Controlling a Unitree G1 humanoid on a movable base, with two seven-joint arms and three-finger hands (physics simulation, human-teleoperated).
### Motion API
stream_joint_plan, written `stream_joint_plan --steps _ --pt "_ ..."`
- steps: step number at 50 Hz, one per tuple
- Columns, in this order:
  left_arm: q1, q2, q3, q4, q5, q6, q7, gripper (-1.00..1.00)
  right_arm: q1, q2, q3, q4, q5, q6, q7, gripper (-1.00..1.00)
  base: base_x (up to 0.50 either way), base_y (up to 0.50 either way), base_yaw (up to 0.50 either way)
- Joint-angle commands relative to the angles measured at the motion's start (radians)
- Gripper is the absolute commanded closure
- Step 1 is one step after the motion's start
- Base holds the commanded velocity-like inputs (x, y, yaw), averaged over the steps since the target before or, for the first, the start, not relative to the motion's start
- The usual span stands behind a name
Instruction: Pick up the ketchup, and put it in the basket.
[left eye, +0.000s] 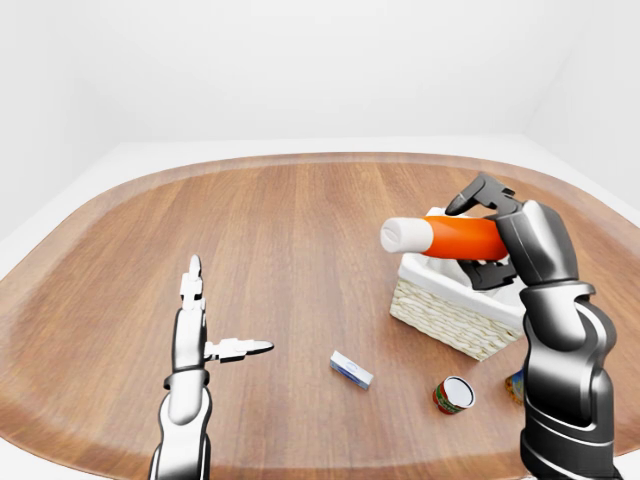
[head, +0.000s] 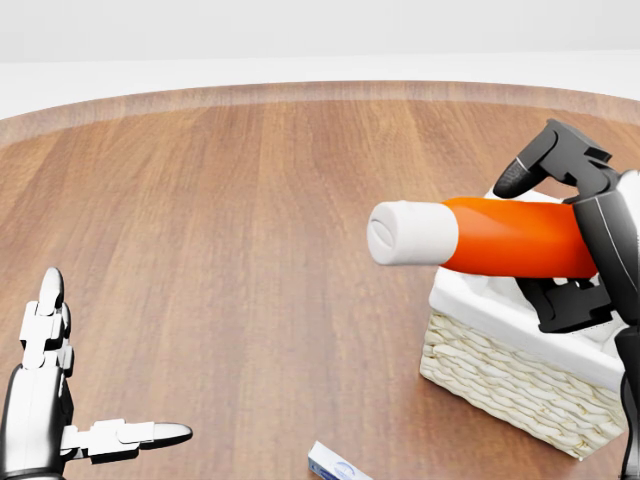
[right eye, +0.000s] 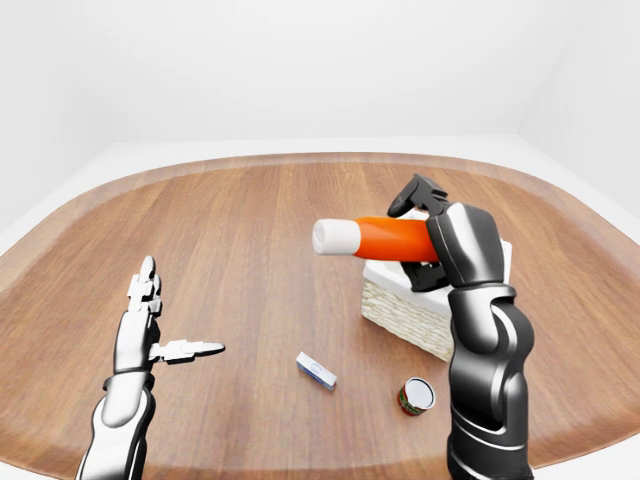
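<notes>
Ketchup (head: 510, 238) is lying sideways in the right hand (head: 570, 240), white cap pointing toward frame left, orange body clamped btwn fingers at right edge of the head view. It's hanging in the air short of the basket (head: 500, 375), not touching it; cap end is sticking out past the basket's left rim. Probably held level bc the grip took it round the middle, & it's likely being brought toward the white lining for a drop. Left hand (left eye: 200, 335) is sitting idle at lower left of the left-eye view, fingers spread apart, holding nothing, well apart from everything. Small blue-white box (left eye: 351, 370) & a red can (left eye: 453, 394) are lying on the wooden table (left eye: 280, 230) near the basket, bottom centre & lower right.
</notes>
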Motion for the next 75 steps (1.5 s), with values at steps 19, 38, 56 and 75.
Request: stream_joint_plan --steps 19,38,56,75 --pt "-0.001 0.000 -0.001 0.005 0.000 0.000 0.002 -1.00 -0.187 -0.169 -0.035 0.404 -0.018 0.000 -0.110 1.00 0.00 0.00 0.00" --pt "0.002 -0.001 -0.003 0.000 0.002 0.000 0.001 -1.00 -0.306 -0.259 -0.015 0.719 -0.037 0.000 -0.239 1.00 0.00 0.00 0.00" --pt "0.000 0.001 0.004 -0.001 -0.010 0.000 -0.007 -1.00 -0.436 -0.306 0.045 1.064 -0.075 0.000 -0.380 1.00 0.00 0.00 0.00" --pt "0.004 0.000 0.006 -0.012 -0.012 0.000 -0.013 -1.00 -0.532 -0.289 0.123 1.407 -0.102 -0.007 -0.546 1.00 0.00 0.00 0.00"
